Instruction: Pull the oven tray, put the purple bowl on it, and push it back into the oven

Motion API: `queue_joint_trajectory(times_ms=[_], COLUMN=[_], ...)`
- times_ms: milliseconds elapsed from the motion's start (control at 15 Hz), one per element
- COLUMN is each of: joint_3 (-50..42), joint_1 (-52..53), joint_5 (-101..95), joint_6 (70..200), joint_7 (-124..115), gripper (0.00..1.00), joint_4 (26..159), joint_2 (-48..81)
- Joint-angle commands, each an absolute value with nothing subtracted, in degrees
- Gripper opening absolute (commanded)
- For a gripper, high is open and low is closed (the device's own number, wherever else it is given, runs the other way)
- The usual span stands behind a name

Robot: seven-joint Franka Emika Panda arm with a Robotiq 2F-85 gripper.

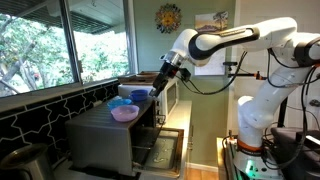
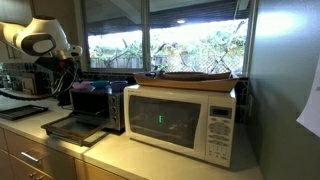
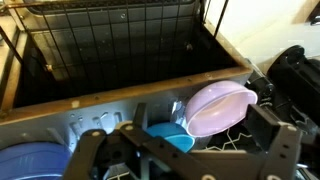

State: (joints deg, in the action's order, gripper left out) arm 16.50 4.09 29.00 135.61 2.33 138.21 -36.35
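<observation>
The grey oven (image 1: 100, 135) stands on the counter with its door (image 1: 160, 150) dropped open; it also shows in an exterior view (image 2: 95, 100). The purple bowl (image 1: 124, 113) sits upright on the oven's top beside a small blue bowl (image 1: 138, 96). In the wrist view the purple bowl (image 3: 220, 105) lies between my spread fingers, close to the right finger. My gripper (image 3: 175, 128) is open and hovers just above the oven's top (image 1: 160, 82). The oven tray (image 3: 110, 25) shows as thin dark bars in front of the oven.
A second blue bowl (image 3: 30, 160) and the small blue one (image 3: 170, 135) sit on the oven's top. A white microwave (image 2: 185, 120) stands next to the oven. Windows run behind the counter. The oven's front rim (image 3: 235, 55) lies beside the door.
</observation>
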Motion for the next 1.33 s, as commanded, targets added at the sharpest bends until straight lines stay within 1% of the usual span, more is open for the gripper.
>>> queue_joint_trajectory(times_ms=[0,333,867,933,1133,1200,1267], joint_3=[17.4,18.7,20.3,20.3,20.2,20.2,20.2], joint_1=[5.6,5.7,6.6,6.7,7.0,6.9,7.0], joint_5=[21.4,14.7,10.1,9.7,9.0,8.7,8.5], joint_6=[139.9,141.9,147.4,147.7,148.0,147.9,147.9], joint_7=[-5.4,-14.0,-19.2,-19.6,-20.2,-20.5,-20.7], gripper=[1.00,1.00,1.00,0.95,0.69,0.62,0.66], joint_4=[136.3,134.8,133.1,132.8,132.3,132.2,132.1], joint_2=[-32.3,-29.0,-24.0,-23.6,-22.5,-22.2,-22.0])
